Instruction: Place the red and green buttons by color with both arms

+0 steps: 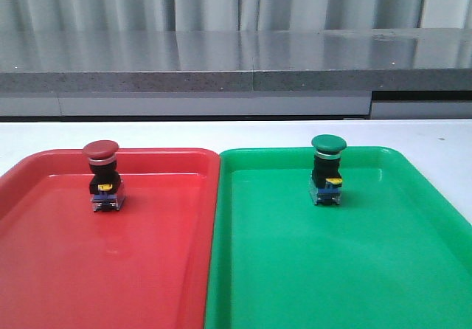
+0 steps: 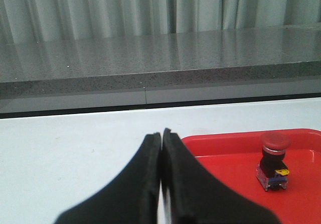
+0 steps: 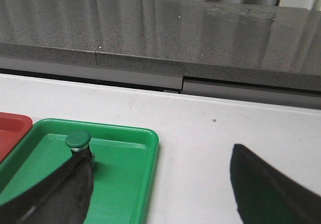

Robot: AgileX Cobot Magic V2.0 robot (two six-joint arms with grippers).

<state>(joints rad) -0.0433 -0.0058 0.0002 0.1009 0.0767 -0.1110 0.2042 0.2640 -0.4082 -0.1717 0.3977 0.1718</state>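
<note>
The red button (image 1: pixel 103 175) stands upright near the far edge of the red tray (image 1: pixel 110 270). The green button (image 1: pixel 327 170) stands upright near the far edge of the green tray (image 1: pixel 339 270). Neither gripper shows in the front view. In the left wrist view my left gripper (image 2: pixel 161 133) is shut and empty, over the white table beside the red tray's corner (image 2: pixel 200 141); the red button (image 2: pixel 274 158) is off to one side. In the right wrist view my right gripper (image 3: pixel 160 169) is open and empty, over the green tray's edge (image 3: pixel 150 153); the green button (image 3: pixel 79 144) is partly behind one finger (image 3: pixel 60 194).
The two trays lie side by side on a white table (image 1: pixel 221 133). A grey counter ledge (image 1: pixel 236 78) runs along the far side, with curtains behind it. White table surface (image 3: pixel 210 133) lies beside the green tray.
</note>
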